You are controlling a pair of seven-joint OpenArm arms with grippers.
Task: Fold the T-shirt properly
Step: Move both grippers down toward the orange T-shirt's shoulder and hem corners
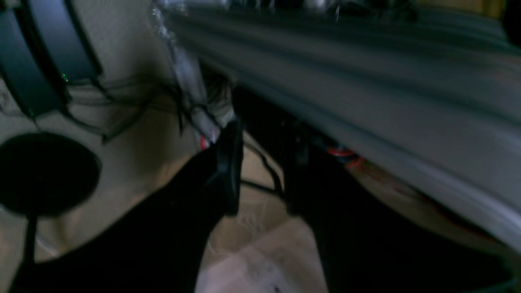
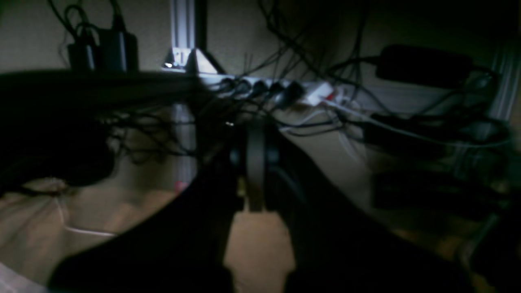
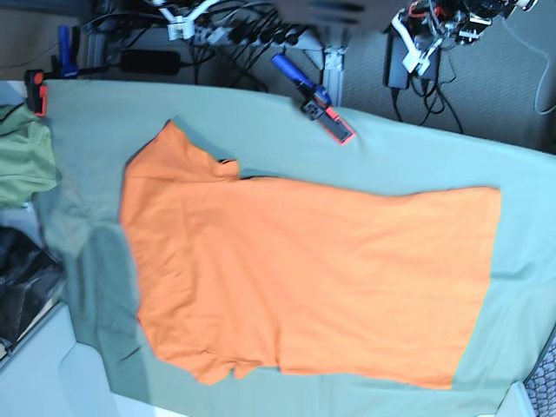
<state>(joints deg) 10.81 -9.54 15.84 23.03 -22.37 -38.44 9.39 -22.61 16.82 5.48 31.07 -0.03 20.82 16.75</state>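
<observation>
An olive-green garment (image 3: 19, 156) hangs over the left edge of the table, beside a dark bundle (image 3: 22, 282) lower down at the same edge. A red-and-black clamp (image 3: 36, 91) grips the far left corner of the grey-green table cloth (image 3: 417, 156). The T-shirt (image 3: 304, 269), bright orange, lies flat across the middle of the cloth, collar end toward the left edge, hem toward the right, one short sleeve pointing to the far edge and the other to the near edge. A blue-and-red clamp (image 3: 314, 102) bites the far edge of the cloth just beyond the shirt. Behind the table run a power strip (image 3: 252, 35) and tangled cables.

Neither arm reaches over the shirt. The right gripper (image 2: 256, 179), seen from its wrist camera against the cables below the table, has its jaws pressed together on nothing. The left gripper (image 1: 260, 171), blurred in its own wrist view beside the table edge, shows a gap between its dark fingers (image 1: 228, 162) and holds nothing.
</observation>
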